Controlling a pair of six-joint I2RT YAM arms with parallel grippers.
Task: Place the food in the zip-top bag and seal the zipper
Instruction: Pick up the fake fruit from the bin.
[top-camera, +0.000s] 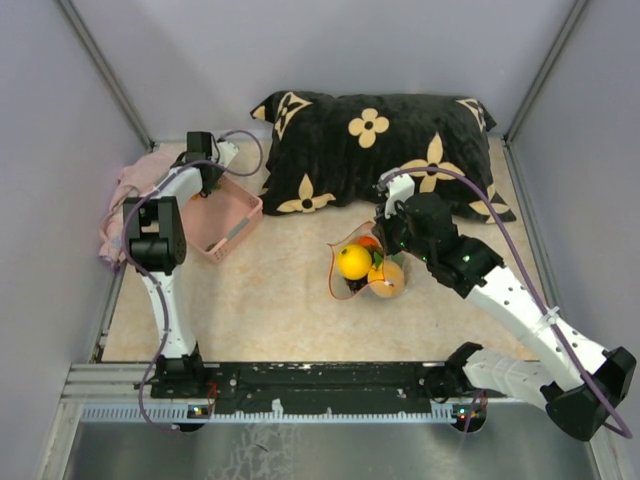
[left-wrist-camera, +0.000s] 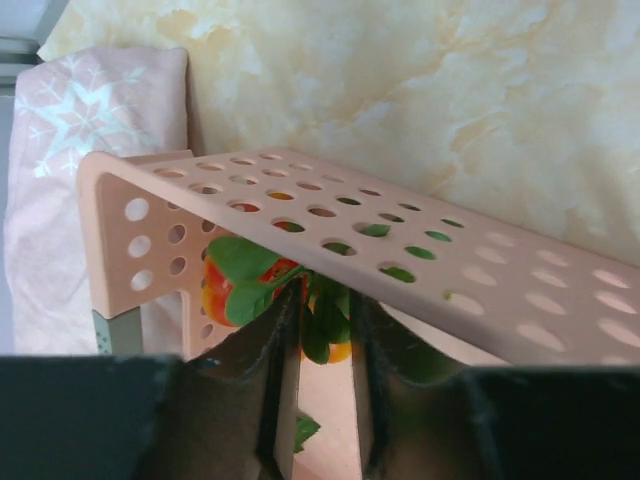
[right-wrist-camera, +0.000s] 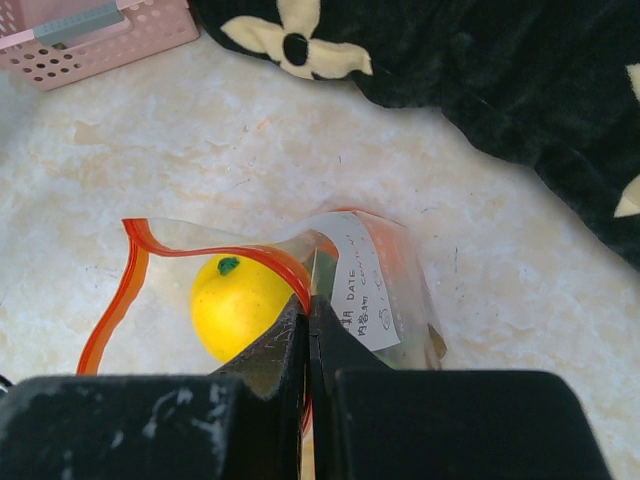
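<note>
The clear zip-top bag (top-camera: 365, 290) lies mid-table with its mouth open toward the left. A yellow ball (top-camera: 353, 261) and an orange ball (top-camera: 388, 278) sit inside it. My right gripper (top-camera: 383, 238) is shut on the bag's mouth edge. In the right wrist view the gripper (right-wrist-camera: 308, 300) pinches the red-orange zipper (right-wrist-camera: 130, 270) next to the yellow ball (right-wrist-camera: 240, 305). My left gripper (top-camera: 207, 178) is inside the pink basket (top-camera: 245, 215). In the left wrist view it (left-wrist-camera: 325, 300) is nearly closed on the green leaves (left-wrist-camera: 325, 325) of a red-orange toy fruit (left-wrist-camera: 215, 290).
A black pillow with tan flowers (top-camera: 380, 150) lies along the back, close behind the bag. A pink cloth (top-camera: 125, 195) lies at the left wall beside the basket. The basket's perforated wall (left-wrist-camera: 110, 180) stands right over my left fingers.
</note>
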